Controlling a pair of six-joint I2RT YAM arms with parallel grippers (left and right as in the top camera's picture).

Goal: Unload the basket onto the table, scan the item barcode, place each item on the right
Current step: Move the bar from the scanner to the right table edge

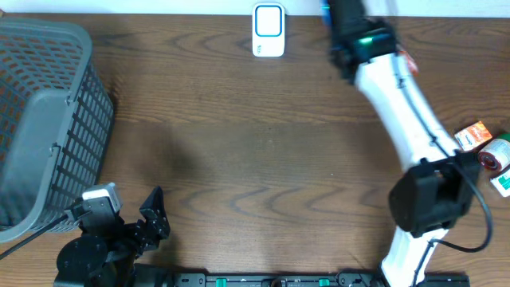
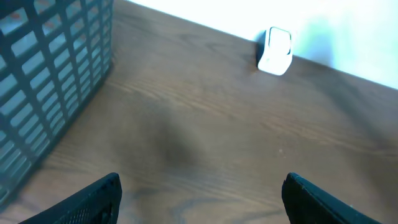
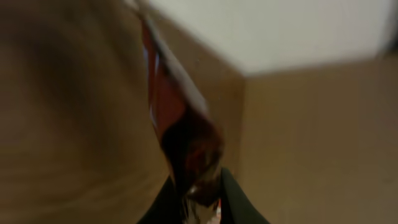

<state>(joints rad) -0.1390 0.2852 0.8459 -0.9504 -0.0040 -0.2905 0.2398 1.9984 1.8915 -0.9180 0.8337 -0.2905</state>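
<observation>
At the table's [image 1: 239, 159] near left corner the left gripper [image 2: 202, 202] hovers with jaws wide and nothing between them. A grey mesh basket [image 1: 48, 119] stands along the left edge. An orange box [image 1: 474, 134] and a tape roll [image 1: 492, 156] lie at the right edge. By the far edge the right gripper [image 3: 196, 202] is clamped on a red packet [image 3: 177, 118], near the white barcode scanner [image 1: 268, 30].

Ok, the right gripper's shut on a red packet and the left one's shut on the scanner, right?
No. The left gripper is open and empty, the scanner standing well apart from it, as the left wrist view shows. The right gripper is shut on the red packet.
</observation>
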